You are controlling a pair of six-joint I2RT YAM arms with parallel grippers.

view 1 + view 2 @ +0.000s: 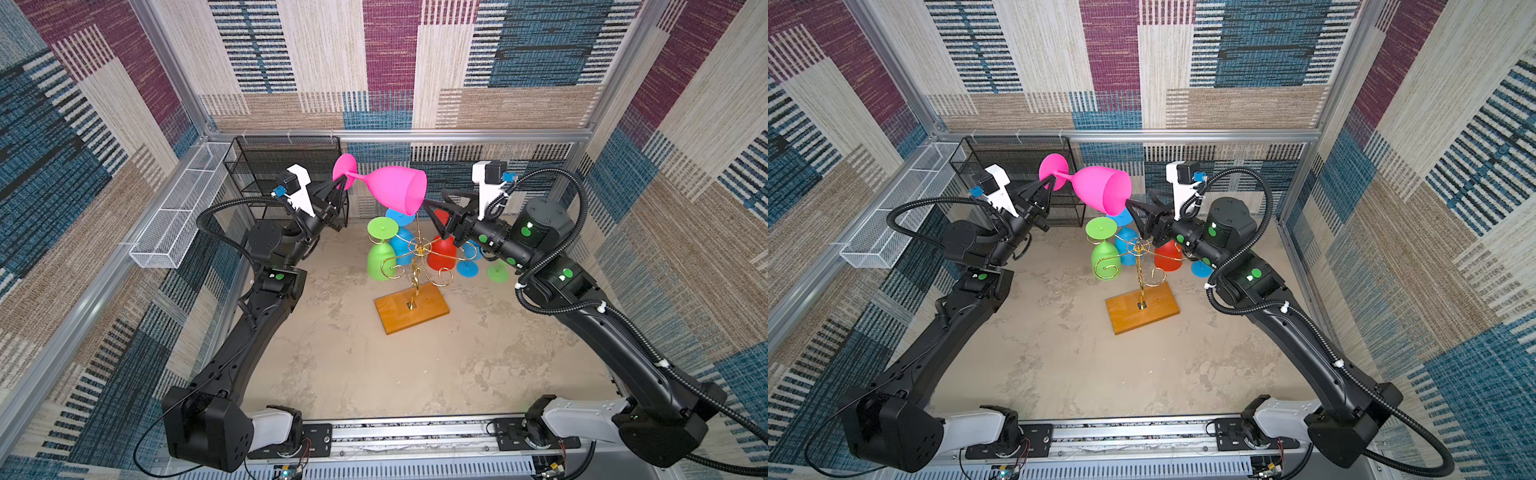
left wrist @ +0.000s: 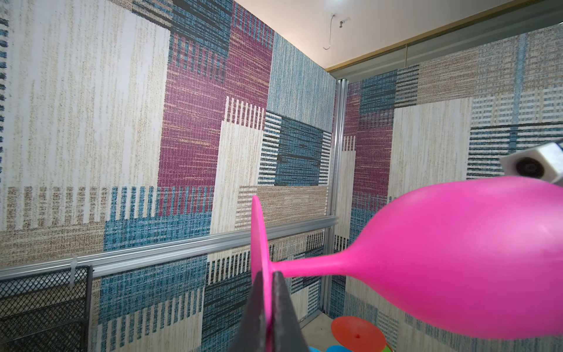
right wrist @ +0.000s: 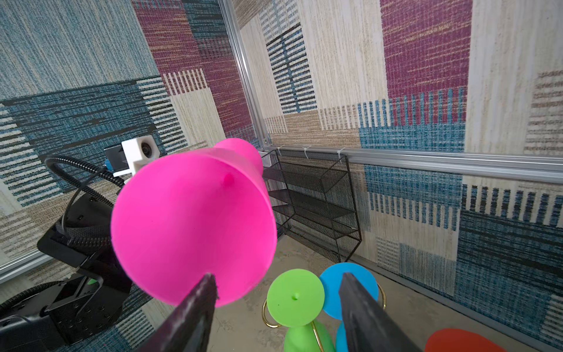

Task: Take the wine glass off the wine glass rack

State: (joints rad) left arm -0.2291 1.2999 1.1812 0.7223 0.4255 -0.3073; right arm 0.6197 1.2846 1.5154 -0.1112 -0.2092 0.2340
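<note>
While the pink wine glass [image 1: 395,187] is held on its side above the wine glass rack [image 1: 411,309] toward the counter's [image 1: 353,365] back edge, foot pinched in the left hand [image 1: 341,178], the half-spread right hand [image 1: 429,208] should be closed on the bowl rim before the foot is freed.

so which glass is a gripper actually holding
The pink wine glass: the left gripper pinches its foot and it lies sideways in the air, while the green glass, blue glass and red glass hang bowl-down.
</note>
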